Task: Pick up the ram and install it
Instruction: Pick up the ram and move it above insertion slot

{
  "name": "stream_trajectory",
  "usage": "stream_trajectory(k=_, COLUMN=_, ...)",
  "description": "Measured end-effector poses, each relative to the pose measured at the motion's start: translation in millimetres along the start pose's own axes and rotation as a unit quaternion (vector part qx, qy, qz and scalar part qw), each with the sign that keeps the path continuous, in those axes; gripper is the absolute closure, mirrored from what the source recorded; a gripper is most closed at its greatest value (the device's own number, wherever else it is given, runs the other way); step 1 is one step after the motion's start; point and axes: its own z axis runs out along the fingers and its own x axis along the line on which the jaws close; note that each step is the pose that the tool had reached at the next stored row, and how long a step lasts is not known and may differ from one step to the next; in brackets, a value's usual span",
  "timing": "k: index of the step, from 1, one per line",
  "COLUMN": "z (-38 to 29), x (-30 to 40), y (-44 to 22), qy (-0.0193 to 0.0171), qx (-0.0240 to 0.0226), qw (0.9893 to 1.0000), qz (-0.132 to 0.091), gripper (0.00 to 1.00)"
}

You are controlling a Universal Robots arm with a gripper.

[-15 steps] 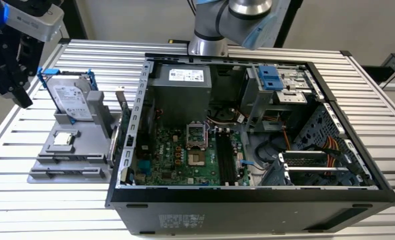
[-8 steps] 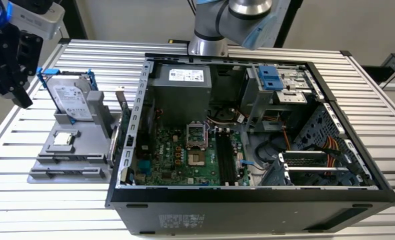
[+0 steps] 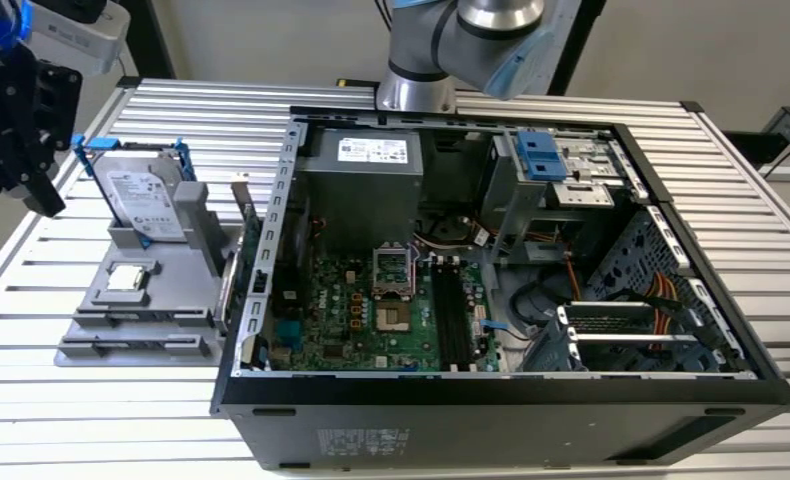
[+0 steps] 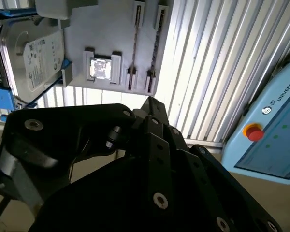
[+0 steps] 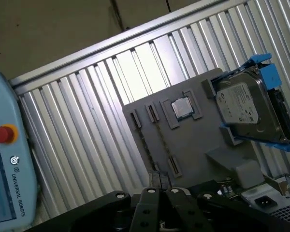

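Black gripper (image 3: pixel 19 180) hangs at about 10 o'clock in the exterior view, over the back corner of the slatted aluminium table (image 3: pixel 128 420). It's closed.

Closest thing to it is the grey fixture (image 3: pixel 102 330), down toward 5 o'clock from the gripper and well apart from it. The ram (image 5: pixel 162 142) sits in that fixture. In the first wrist view it's edge-on, a thin dark line in the slot just beside the processor (image 5: pixel 183 108). On the processor's other side the hard drive (image 5: pixel 246 108) stands in its blue frame. In the exterior view the drive is at the fixture's 12 o'clock end, the processor mid-plate, and the long slots are at the 6 o'clock end.

At 3 o'clock from the fixture, touching or just beside it, the open PC case (image 3: pixel 502 420) lies on its side. The green motherboard (image 3: pixel 368 310) faces up, with the black memory slots (image 3: pixel 451 320) along its 3 o'clock edge. The arm's base (image 3: pixel 415 90) is at 12 o'clock behind the case. A light blue pendant (image 5: pixel 5 169) with a red button shows off the table's edge.
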Motion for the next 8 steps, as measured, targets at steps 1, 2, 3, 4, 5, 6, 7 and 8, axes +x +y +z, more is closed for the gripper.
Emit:
stream_trajectory(k=1, z=0.0, x=0.0, y=0.0, qy=0.0002, qx=0.0001, qw=1.0, qz=-0.004, gripper=1.0)
stream_trajectory(k=2, z=0.0, x=0.0, y=0.0, qy=0.0004, qx=0.0001, qw=1.0, qz=-0.009, gripper=1.0)
stream_trajectory(k=3, z=0.0, x=0.0, y=0.0, qy=0.0006, qx=0.0002, qw=0.9999, qz=-0.013, gripper=1.0)
stream_trajectory(k=4, z=0.0, x=-0.1, y=0.0, qy=0.0009, qx=0.0002, qw=0.9998, qz=-0.018, gripper=1.0)
stream_trajectory(k=5, z=0.0, x=-0.1, y=0.0, qy=0.0011, qx=0.0003, qw=0.9998, qz=-0.022, gripper=1.0)
stream_trajectory(k=6, z=0.0, x=-0.1, y=0.1, qy=0.0013, qx=0.0004, qw=0.9997, qz=-0.026, gripper=1.0)
stream_trajectory(k=7, z=0.0, x=-0.1, y=0.0, qy=0.0015, qx=0.0005, qw=0.9995, qz=-0.031, gripper=1.0)
stream_trajectory(k=8, z=0.0, x=-0.1, y=0.1, qy=0.0017, qx=0.0005, qw=0.9994, qz=-0.035, gripper=1.0)
